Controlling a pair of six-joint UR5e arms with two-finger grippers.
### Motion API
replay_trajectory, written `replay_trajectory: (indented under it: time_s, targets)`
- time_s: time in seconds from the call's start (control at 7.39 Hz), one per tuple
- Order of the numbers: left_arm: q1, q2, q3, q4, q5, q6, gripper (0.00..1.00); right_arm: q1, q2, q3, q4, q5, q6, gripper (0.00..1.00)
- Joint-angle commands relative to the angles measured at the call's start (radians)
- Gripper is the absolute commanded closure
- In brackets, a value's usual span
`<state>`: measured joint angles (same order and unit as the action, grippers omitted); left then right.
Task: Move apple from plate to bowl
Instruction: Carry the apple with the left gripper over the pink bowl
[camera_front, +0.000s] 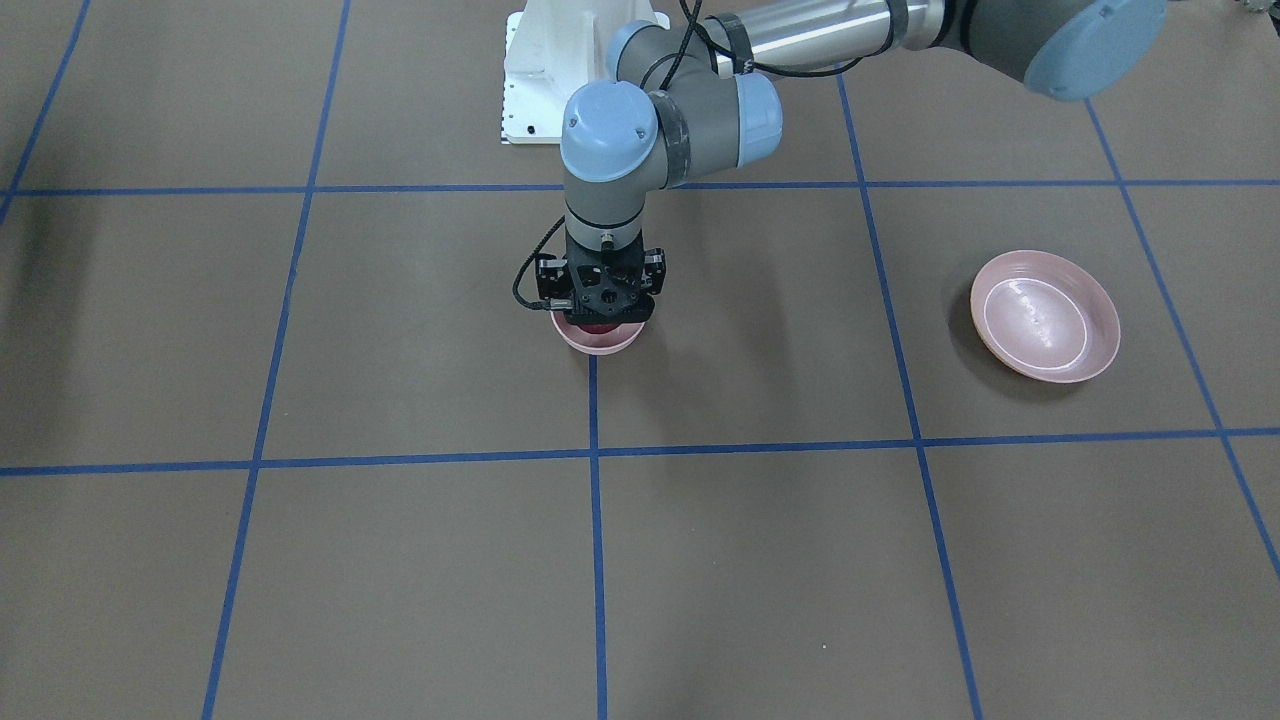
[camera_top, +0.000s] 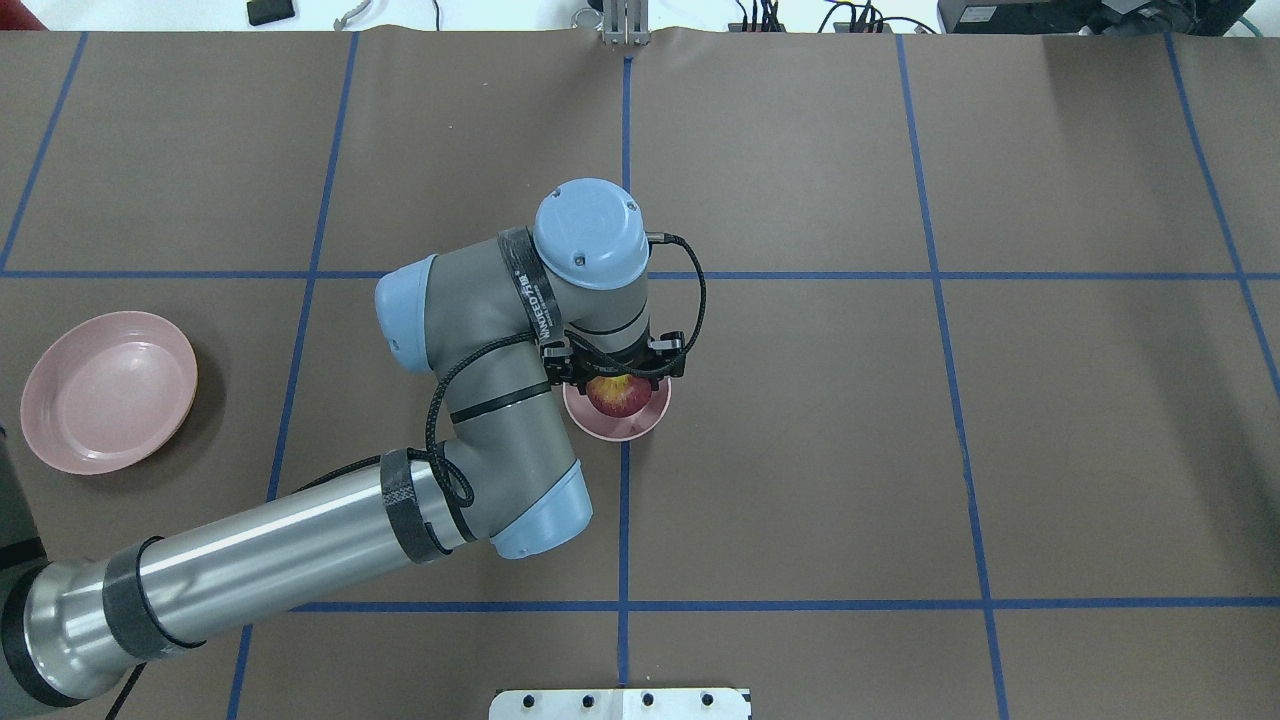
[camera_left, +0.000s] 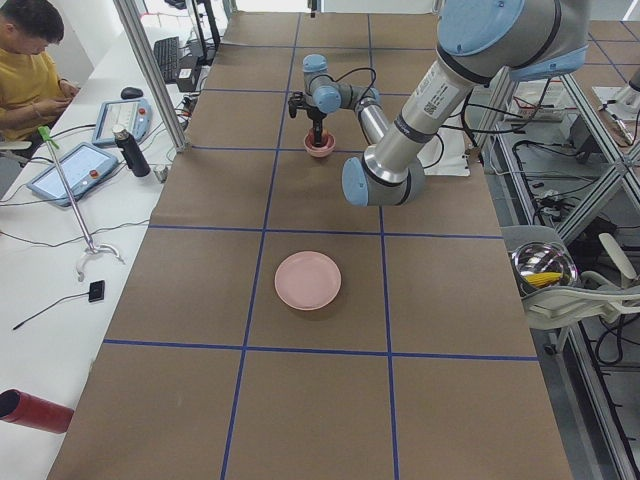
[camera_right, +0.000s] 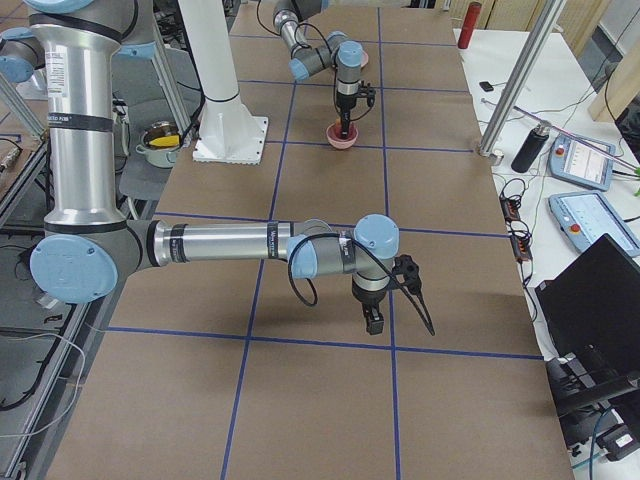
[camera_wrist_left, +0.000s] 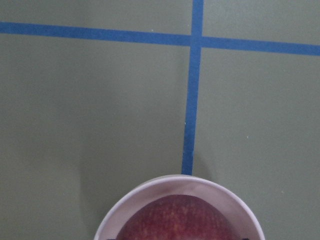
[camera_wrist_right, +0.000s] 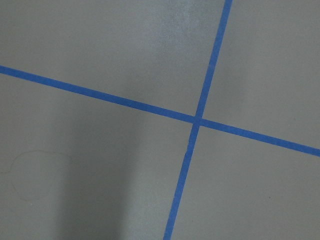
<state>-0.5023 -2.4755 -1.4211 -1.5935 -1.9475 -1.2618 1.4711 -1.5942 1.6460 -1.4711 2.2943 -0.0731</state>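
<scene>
The dark red apple (camera_top: 617, 396) sits inside the small pink bowl (camera_top: 630, 428) at the table's middle, on a blue tape line. My left gripper (camera_top: 617, 385) reaches straight down into the bowl with its fingers on either side of the apple, and looks shut on it. In the left wrist view the apple (camera_wrist_left: 175, 220) fills the bowl (camera_wrist_left: 150, 192) at the bottom edge. The wide pink plate (camera_top: 108, 390) lies empty at the left. My right gripper (camera_right: 372, 320) shows only in the exterior right view and at the top edge of the exterior left view, low over bare table; I cannot tell whether it is open.
The table is brown with a grid of blue tape lines (camera_top: 624, 200). The white robot base plate (camera_top: 620, 703) is at the near edge. An operator and tablets are beside the table in the exterior left view.
</scene>
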Motion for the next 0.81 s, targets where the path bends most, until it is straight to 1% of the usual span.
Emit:
replay_trajectory:
  time_s: [0.0,0.14,0.41,0.54,0.68]
  targets:
    - [0.008,0.001,0.001,-0.002,0.001,0.001,0.33,0.000,0.003,-0.005,0.000,0.000,-0.001,0.00]
    - [0.008,0.003,-0.001,-0.002,0.002,0.002,0.02,0.000,0.005,-0.005,0.000,-0.001,-0.001,0.00]
    - [0.008,0.009,-0.008,-0.028,0.004,0.005,0.01,-0.002,0.005,-0.005,0.000,-0.001,-0.001,0.00]
    - [0.004,0.010,-0.043,-0.022,0.007,0.010,0.01,0.000,0.005,-0.005,0.000,0.000,-0.001,0.00]
    - [-0.014,0.041,-0.117,-0.001,0.004,0.013,0.01,0.000,0.005,-0.005,0.000,0.001,-0.001,0.00]
